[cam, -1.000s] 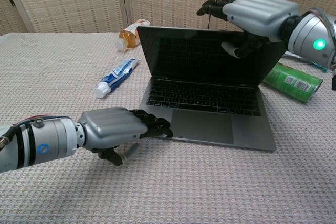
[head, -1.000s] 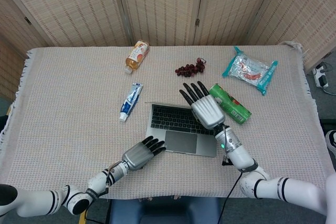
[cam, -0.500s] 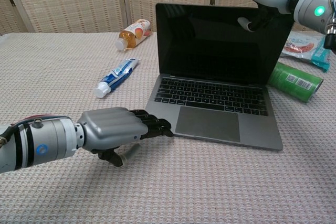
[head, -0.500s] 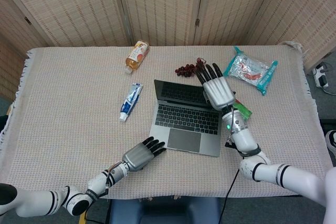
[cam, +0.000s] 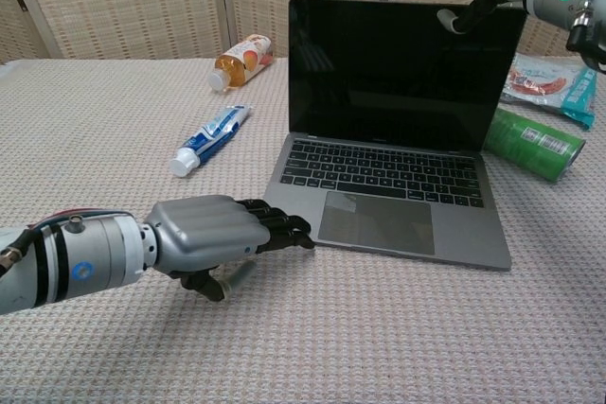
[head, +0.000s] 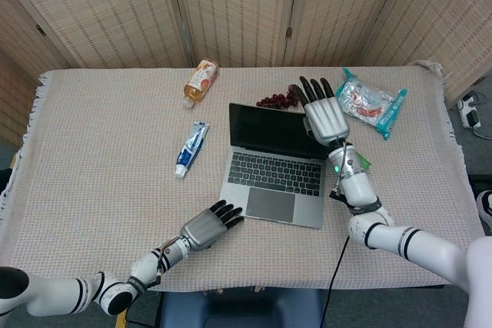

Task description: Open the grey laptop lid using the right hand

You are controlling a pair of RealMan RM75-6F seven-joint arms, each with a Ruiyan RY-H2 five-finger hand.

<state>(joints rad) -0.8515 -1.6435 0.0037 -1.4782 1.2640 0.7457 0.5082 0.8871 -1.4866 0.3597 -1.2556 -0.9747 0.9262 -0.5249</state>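
The grey laptop sits near the middle of the tabletop, a little to the right, and its lid stands open almost upright, so the dark screen faces the near side and the keyboard and trackpad are fully visible. The right hand is at the top right corner of the lid, with its fingers stretched out over the top edge and the thumb at the screen side; it seems to touch the edge, but I cannot tell how firmly it grips. I judge the opening as practically done: what is left is perhaps a small push further back and then taking the hand away. The left hand rests with its fingertips over the near left corner of the laptop, fingers loosely curled and holding nothing. To the right of the laptop lies a green can on its side, and farther away a sealed snack packet; what is inside I cannot tell. To the left lie a toothpaste tube and a bottle of orange drink, and some grapes are behind the lid.
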